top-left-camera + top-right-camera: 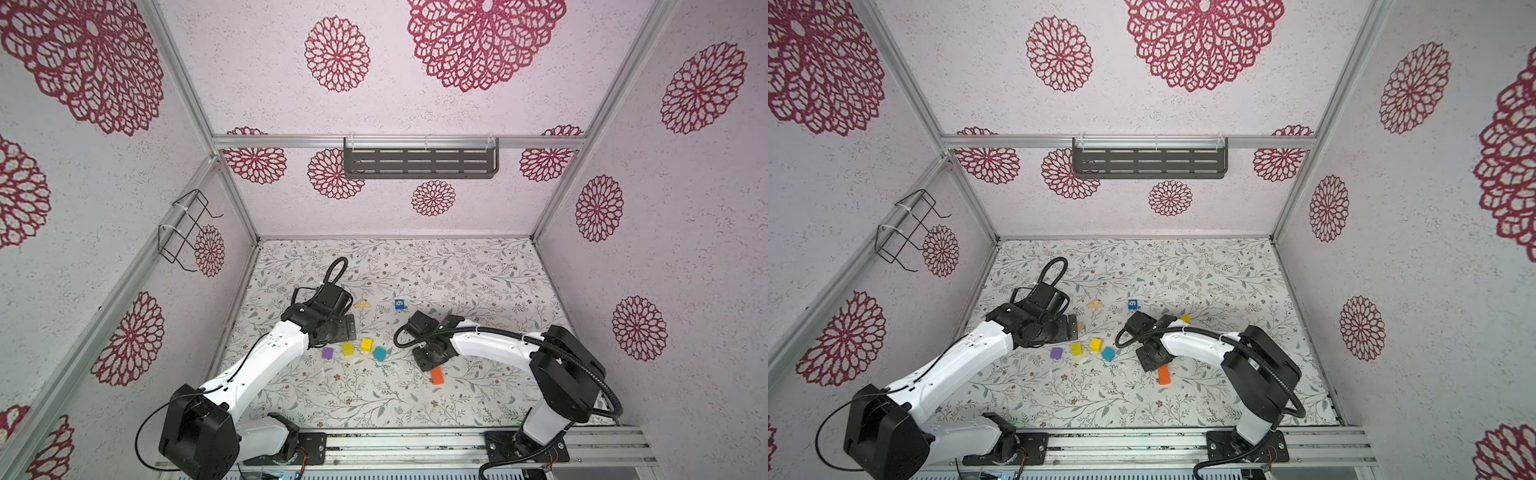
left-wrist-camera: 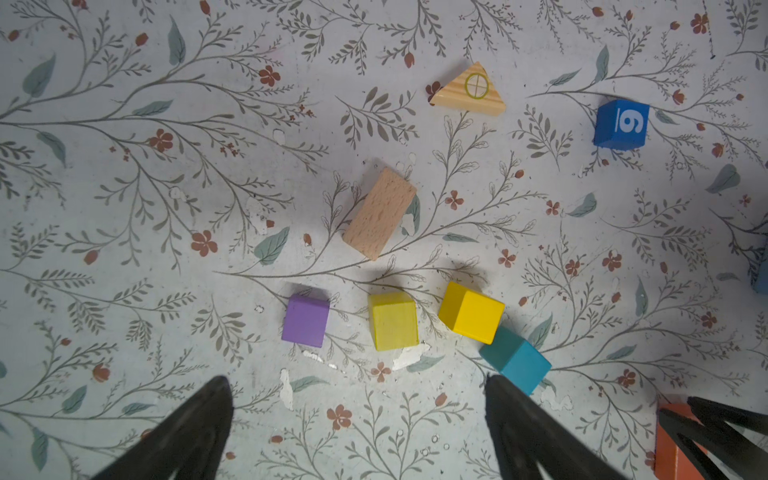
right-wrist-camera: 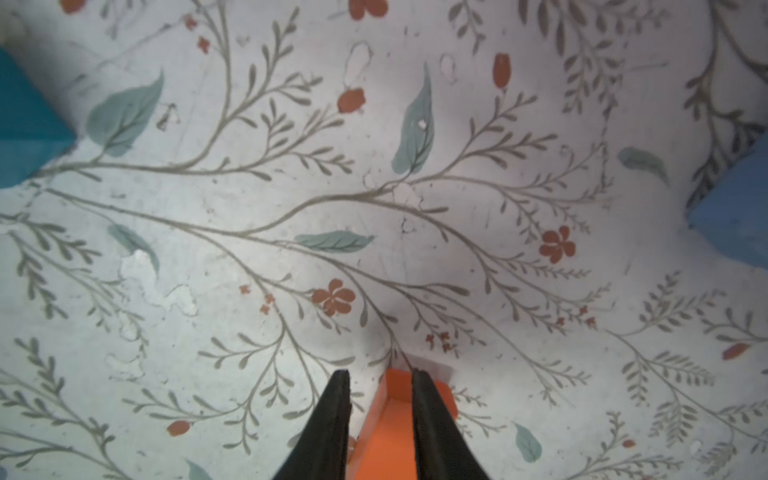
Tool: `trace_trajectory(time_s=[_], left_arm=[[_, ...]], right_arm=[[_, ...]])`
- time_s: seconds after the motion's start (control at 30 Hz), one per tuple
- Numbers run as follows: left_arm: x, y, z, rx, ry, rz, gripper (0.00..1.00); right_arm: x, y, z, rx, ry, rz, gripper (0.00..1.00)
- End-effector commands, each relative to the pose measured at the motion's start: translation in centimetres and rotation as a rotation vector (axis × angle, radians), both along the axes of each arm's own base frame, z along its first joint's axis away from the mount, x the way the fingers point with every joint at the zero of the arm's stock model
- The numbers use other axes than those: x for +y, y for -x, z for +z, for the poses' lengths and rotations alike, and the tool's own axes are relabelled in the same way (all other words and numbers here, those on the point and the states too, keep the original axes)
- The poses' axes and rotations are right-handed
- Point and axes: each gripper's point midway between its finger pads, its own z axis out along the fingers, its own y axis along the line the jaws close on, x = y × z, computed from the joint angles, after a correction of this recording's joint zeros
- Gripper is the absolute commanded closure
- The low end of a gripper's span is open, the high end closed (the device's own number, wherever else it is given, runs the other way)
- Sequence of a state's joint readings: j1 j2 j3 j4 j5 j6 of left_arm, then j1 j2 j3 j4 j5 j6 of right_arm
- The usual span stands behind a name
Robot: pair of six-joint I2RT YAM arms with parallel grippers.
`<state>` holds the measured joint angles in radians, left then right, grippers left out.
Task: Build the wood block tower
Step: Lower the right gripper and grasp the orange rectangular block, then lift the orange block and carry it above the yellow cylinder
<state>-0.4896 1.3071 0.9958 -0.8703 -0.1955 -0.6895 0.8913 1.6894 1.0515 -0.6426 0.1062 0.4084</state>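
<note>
Orange block point(image 3: 390, 415) lies just under the right end effector point(image 3: 380, 371) (partly covered).

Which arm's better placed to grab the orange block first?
Right, likely. The right gripper has its fingers right at the orange block; the left gripper hangs open near the purple cube, farther from it.
</note>
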Motion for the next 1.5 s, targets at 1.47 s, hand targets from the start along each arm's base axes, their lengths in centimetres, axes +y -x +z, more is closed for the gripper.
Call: trace_trajectory(time_s=[1.47], left_arm=[[-1.4,-0.4,-0.6,0.017,0.064,-0.042,0.03]], right_arm=[[-2.6,3.6,-1.2,0.106,-0.012,-0.209,0.70]])
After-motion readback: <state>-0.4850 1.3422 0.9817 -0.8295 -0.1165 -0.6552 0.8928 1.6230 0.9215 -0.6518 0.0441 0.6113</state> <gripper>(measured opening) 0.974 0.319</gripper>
